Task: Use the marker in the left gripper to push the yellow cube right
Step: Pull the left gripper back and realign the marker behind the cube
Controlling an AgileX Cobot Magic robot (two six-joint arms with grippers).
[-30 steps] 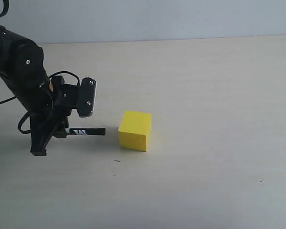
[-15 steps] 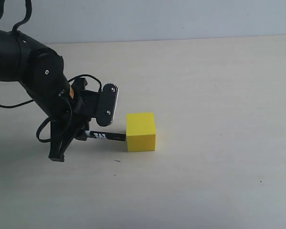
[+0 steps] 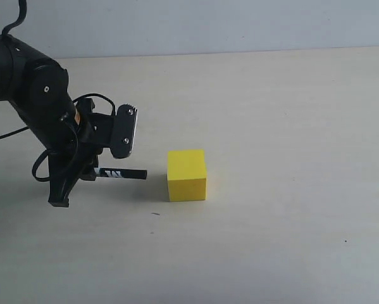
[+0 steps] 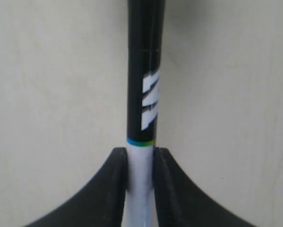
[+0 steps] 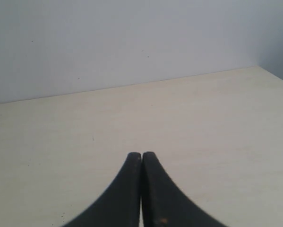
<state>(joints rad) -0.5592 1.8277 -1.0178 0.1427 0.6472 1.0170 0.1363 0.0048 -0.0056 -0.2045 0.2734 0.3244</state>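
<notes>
The left wrist view is showing the left gripper (image 4: 140,163) clamping the marker (image 4: 143,94) by its white barrel. Outside, the arm (image 3: 37,95) is crouching near the left edge of the table (image 3: 290,126), aiming the level marker at the yellow cube (image 3: 186,174) mid-table, not touching it. The right gripper (image 5: 141,158) is pressing its fingers together, empty.

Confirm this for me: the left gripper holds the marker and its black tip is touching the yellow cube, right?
Not touching. The left gripper holds the marker, but the exterior view shows a gap between its black tip and the yellow cube.
</notes>
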